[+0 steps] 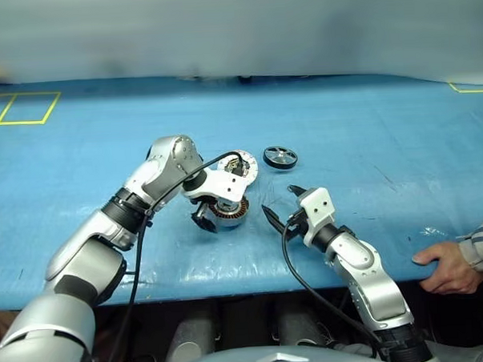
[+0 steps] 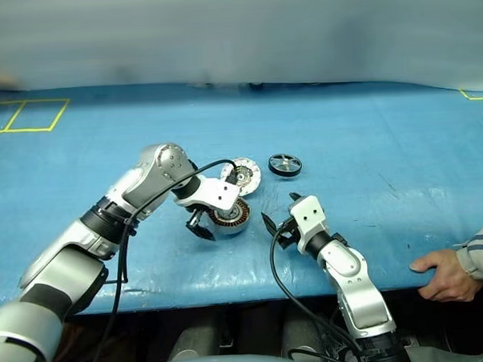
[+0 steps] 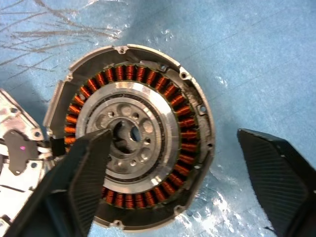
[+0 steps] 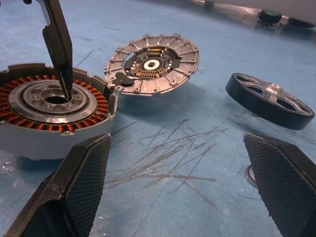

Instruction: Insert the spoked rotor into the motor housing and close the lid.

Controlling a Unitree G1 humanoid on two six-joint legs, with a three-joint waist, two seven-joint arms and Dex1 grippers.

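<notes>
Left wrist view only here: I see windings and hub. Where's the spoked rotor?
Observer: The spoked rotor lies on the table, beyond the right gripper, not in the motor housing.
Operator: Lid?
Observer: The lid is open and tilted, joined at the housing's edge, segmented face up.
Operator: Right gripper free?
Observer: Open, holding nothing.

Motor housing: round shallow grey cup, copper-orange windings ringing a silver hub, sitting flat and open on the blue table before me. Lid: silver ribbed disc with dark centre, hinged at the housing's edge, swung open. Spoked rotor: black-rimmed silver wheel, apart beyond the lid, slightly tilted.
</notes>
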